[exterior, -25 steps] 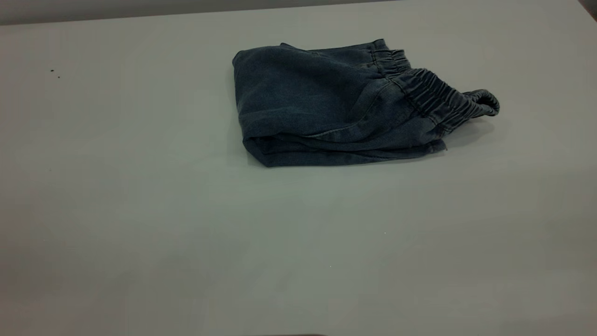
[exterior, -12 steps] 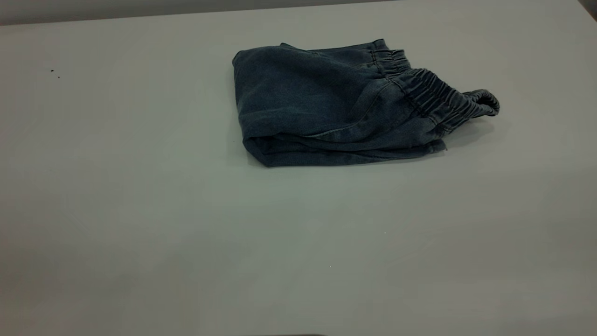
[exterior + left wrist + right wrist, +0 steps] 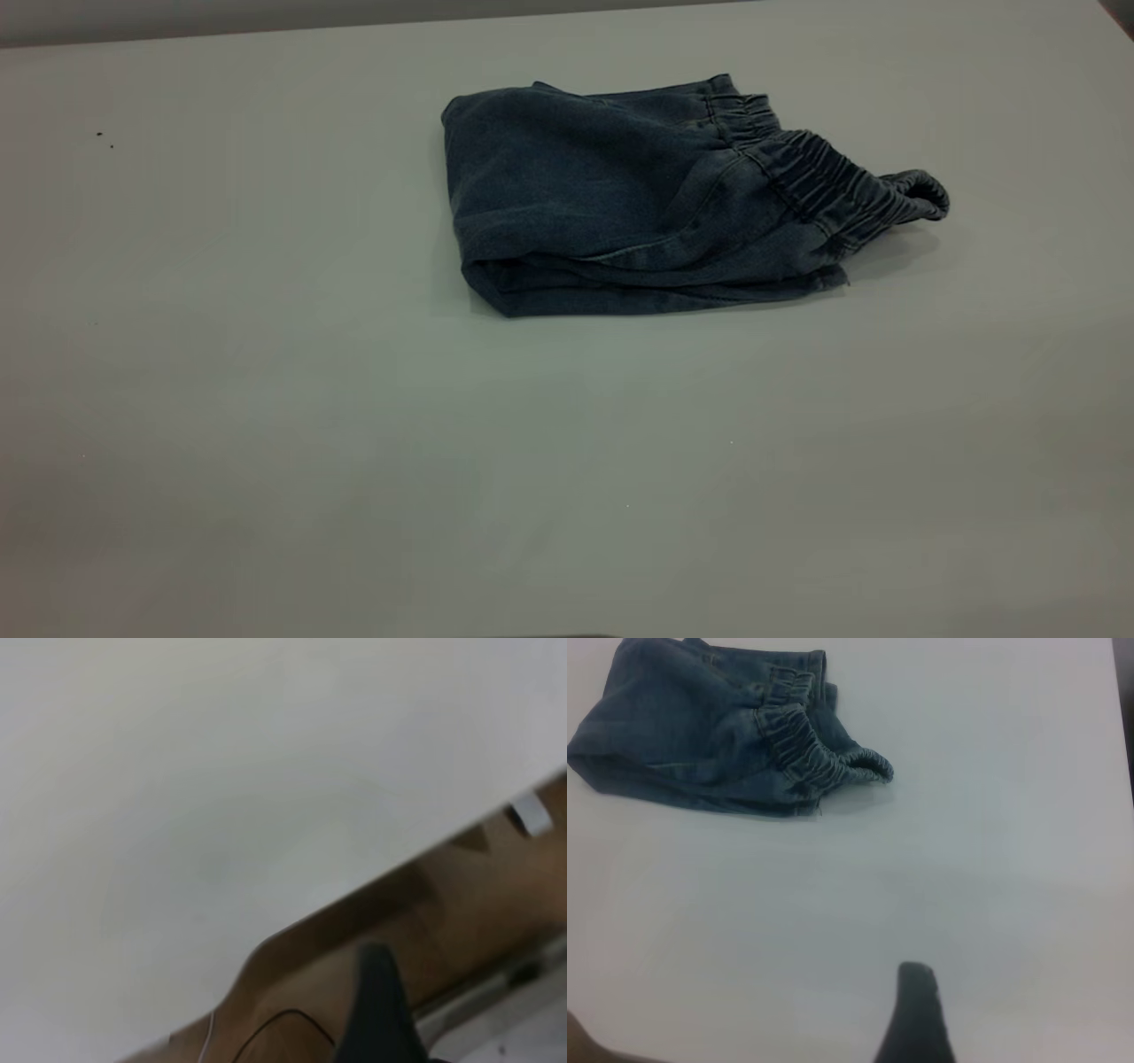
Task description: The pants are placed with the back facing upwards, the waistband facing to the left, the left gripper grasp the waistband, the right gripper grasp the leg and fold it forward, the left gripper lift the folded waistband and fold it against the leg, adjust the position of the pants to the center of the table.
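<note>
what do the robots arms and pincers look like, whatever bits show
Very little shows. The left pincer appears only as one dark, nearly black, tapered finger with a rounded tip. The right pincer looks the same: one matte black finger, rounded at the end. No markings show, and no arm is in the outside view.

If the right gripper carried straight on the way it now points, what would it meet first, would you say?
Probably bare table. One dark fingertip of the right gripper shows, and white tabletop stretches ahead. The folded shorts lie well off to one side, though depth is hard to judge.
</note>
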